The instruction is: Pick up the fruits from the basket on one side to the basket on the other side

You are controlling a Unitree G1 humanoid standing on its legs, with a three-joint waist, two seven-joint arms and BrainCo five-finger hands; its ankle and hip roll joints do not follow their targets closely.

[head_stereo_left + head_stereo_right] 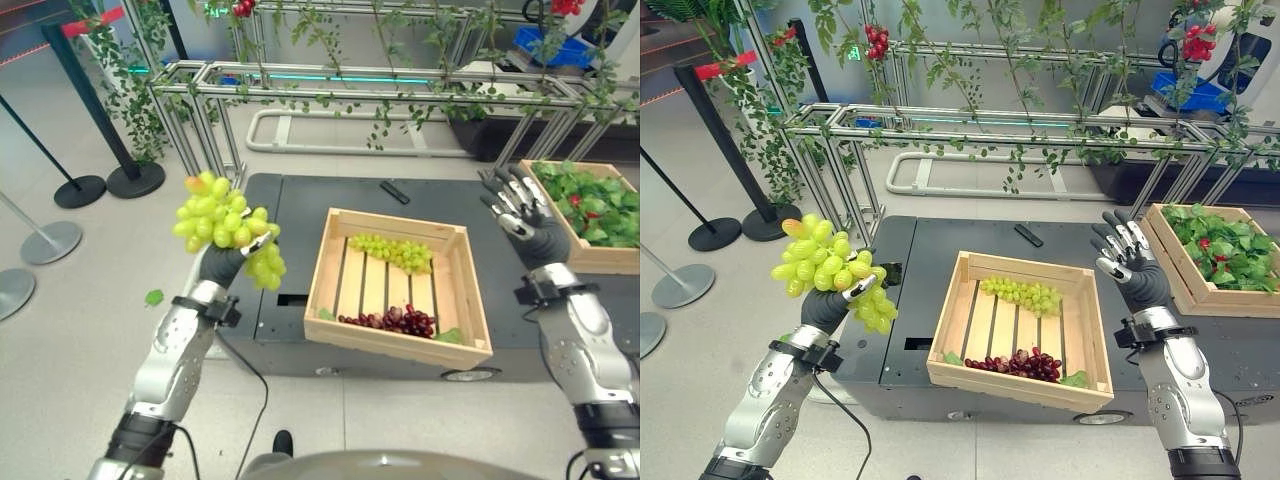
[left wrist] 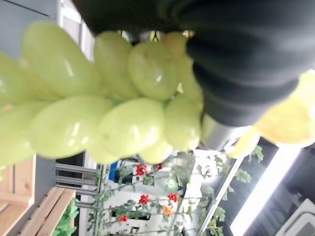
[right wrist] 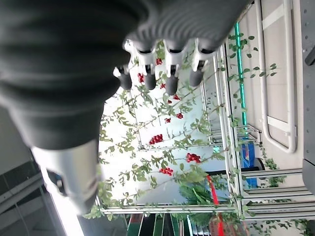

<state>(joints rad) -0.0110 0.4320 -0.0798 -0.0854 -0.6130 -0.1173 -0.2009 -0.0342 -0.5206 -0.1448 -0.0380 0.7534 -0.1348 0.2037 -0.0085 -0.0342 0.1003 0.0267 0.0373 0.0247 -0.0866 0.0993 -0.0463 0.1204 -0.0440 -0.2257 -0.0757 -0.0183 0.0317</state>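
My left hand [image 1: 222,264] was closed round a green grape bunch [image 1: 222,222], held up w/ the bunch off to the left of the wooden crate [image 1: 455,296], well apart. Crate held more green grapes [image 1: 392,251] & dark red grapes [image 1: 392,320]. Right hand [image 1: 528,222] was raised, fingers straight, holding nothing, near the leaf-filled crate [image 1: 585,258].

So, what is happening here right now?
The robot's left hand holds a bunch of green grapes in the air, left of the wooden crate. In the crate lie more green grapes and some dark grapes. The right hand is raised open, holding nothing, between this crate and a crate of leaves.
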